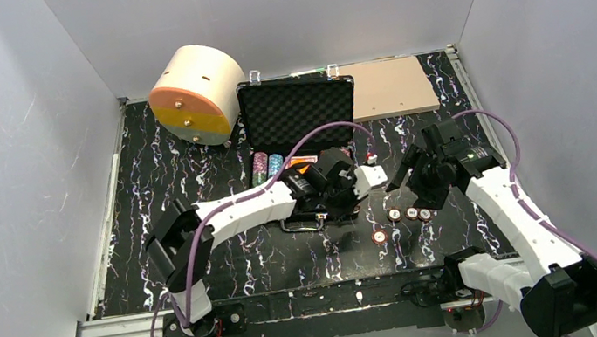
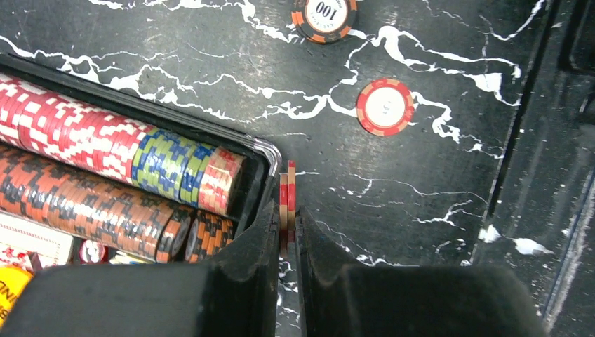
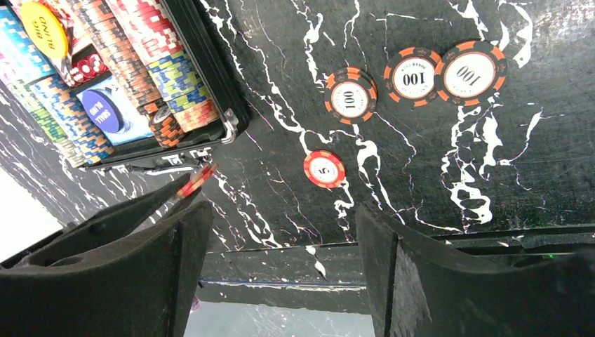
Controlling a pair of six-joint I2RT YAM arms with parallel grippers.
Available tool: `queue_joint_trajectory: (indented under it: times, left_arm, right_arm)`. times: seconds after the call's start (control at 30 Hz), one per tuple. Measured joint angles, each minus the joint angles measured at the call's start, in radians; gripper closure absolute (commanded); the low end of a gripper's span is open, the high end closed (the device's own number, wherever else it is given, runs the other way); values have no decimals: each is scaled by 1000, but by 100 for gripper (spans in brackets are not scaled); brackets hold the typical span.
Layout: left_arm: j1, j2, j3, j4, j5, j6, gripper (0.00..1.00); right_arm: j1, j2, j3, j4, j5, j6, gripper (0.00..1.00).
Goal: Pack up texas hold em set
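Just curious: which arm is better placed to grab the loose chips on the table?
Right, probably: the right hand hovers open over the loose chips; the left hand is shut on red chips.

Orange-black chips (image 3: 410, 76) "100"; red chip (image 3: 324, 169) "5"

Robot lab test cell, boxed-in tabletop rig.
Plain grey-white panels (image 1: 8, 130) close off the left, back and right of the frame. A black marbled worktop (image 1: 189, 166) sits on an aluminium extrusion rail (image 1: 124, 330) along the bottom edge. Two white arms are bolted there, left arm (image 1: 239, 212) and right arm (image 1: 511, 200), with purple cables (image 1: 329, 126) looping off them. Fixed overhead camera view.
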Motion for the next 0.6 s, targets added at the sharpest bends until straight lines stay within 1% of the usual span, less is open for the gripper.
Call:
queue_joint_trajectory:
  times: [0.1,0.3,0.6]
  left_arm:
    - [0,39,30,-7,-2,38,100]
    - [0,79,38,-35,-13,100,100]
    - [2,98,66,-80,-37,164,100]
  right_arm:
    - [0,-3,-3,-6,2,0,17]
    - [-1,-45,-18,-26,28,0,17]
    - [-1,-50,-20,-50,48,-4,17]
